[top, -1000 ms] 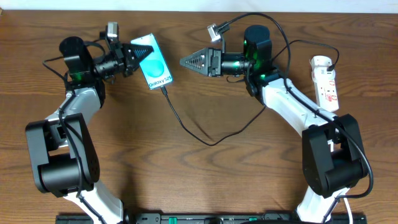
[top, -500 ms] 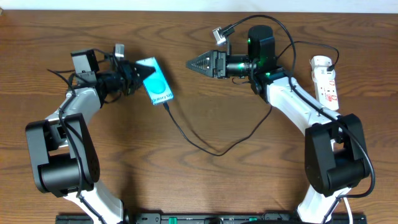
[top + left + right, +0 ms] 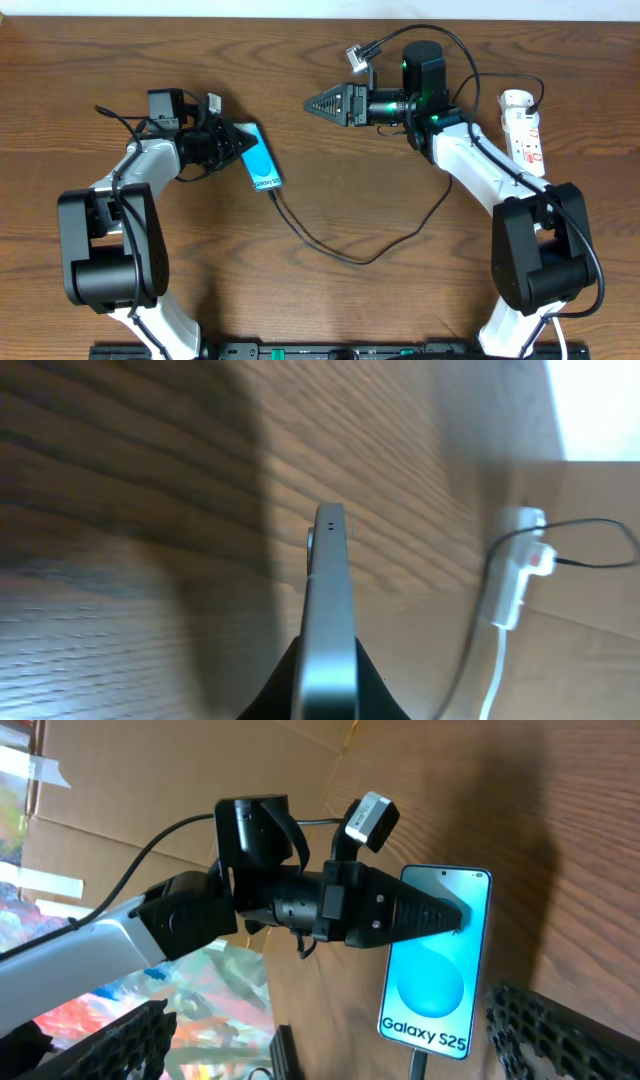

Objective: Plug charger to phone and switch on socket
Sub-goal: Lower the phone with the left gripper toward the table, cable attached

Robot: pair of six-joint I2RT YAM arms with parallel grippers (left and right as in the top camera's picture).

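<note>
since a second ago the left gripper (image 3: 236, 150), clamped shut on the phone (image 3: 263, 170), has lowered it toward the table, left of centre; the charger (image 3: 340, 250) appears seated in its lower end. the right gripper (image 3: 312, 103) hovers wide open, empty. the socket (image 3: 525, 130), far right, seemingly holds the plug; switching likely remains.

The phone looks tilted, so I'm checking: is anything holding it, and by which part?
Yes: the left end effector is shut on the phone, pinching its faces near the end opposite the charger. The right end effector holds nothing.
</note>
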